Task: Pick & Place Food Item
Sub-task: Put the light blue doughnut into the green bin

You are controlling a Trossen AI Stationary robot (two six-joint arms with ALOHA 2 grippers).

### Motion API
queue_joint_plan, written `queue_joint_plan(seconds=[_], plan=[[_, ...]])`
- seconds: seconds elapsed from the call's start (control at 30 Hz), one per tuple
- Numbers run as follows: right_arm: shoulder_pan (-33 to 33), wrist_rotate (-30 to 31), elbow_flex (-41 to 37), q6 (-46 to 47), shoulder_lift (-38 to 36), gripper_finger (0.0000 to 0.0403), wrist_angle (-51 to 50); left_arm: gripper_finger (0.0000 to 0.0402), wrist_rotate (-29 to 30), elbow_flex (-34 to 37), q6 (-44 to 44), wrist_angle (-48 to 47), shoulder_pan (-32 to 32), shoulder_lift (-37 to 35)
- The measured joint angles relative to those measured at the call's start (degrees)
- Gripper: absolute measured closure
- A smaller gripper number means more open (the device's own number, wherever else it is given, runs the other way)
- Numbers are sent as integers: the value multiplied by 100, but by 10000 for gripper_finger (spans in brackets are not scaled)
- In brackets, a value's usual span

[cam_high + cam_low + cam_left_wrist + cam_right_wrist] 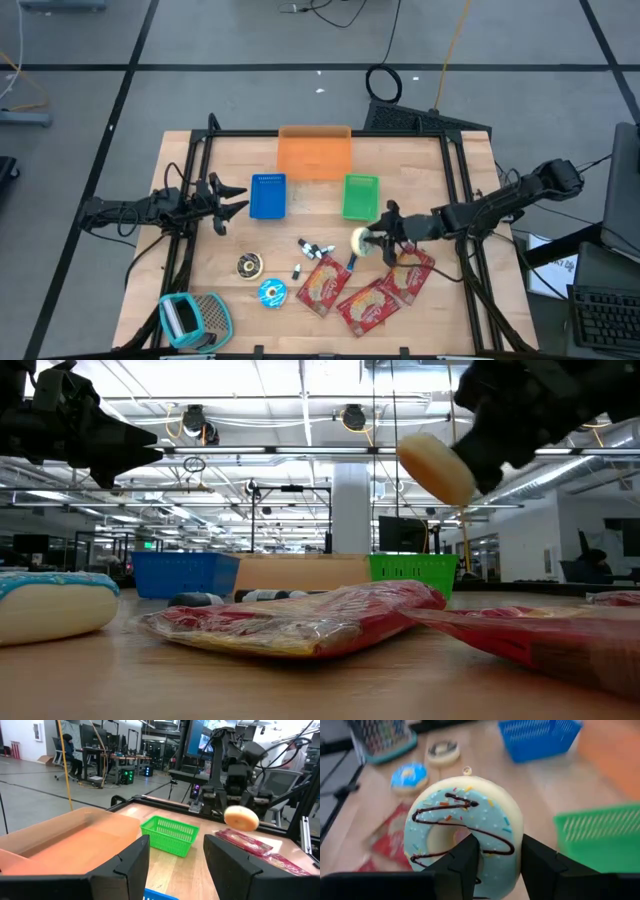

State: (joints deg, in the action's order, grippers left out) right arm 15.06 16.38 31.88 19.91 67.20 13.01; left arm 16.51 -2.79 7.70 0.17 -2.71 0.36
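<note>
A doughnut (465, 820) with pale blue icing and a chocolate squiggle hangs in the air above the table's right half, over the red snack packets (380, 290). My right gripper (500, 852) is shut on it. The doughnut also shows in the high view (360, 241), the low view (437, 468) and the left wrist view (241, 817). My left gripper (235, 197) waits open and level at the table's left side, beside the blue basket (267, 195), with nothing between its fingers (125, 865). My right gripper pinches one side of the doughnut's ring (495, 835) between its two fingers: one finger (467, 852) lies on the iced face by the hole, the other (535, 857) on the outer rim. It comes slanting down from the table's right. The doughnut is lifted clear and tilted.
A green basket (360, 196) and an orange bin (314, 152) stand toward the far edge. Two other doughnuts (249, 264) (271, 292), small loose items (315, 250) and a teal holder (190, 318) lie on the near left.
</note>
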Motion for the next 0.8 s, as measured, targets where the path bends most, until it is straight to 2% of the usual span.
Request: queue_joint_plan(seconds=[0.2, 0.43, 0.57, 0.7, 0.8], plan=[[-703, 42, 7, -487, 0, 282, 592, 215, 2, 0, 1, 1, 1, 0], [-1612, 630, 10, -609, 47, 282, 605, 215, 2, 0, 0, 0, -1, 0], [-2017, 586, 16, -576, 300, 282, 616, 215, 2, 2, 0, 1, -1, 0], [-2313, 41, 17, -530, 724, 282, 540, 215, 2, 2, 0, 1, 1, 0], [-2470, -23, 17, -347, 983, 282, 521, 215, 2, 2, 2, 1, -1, 0]])
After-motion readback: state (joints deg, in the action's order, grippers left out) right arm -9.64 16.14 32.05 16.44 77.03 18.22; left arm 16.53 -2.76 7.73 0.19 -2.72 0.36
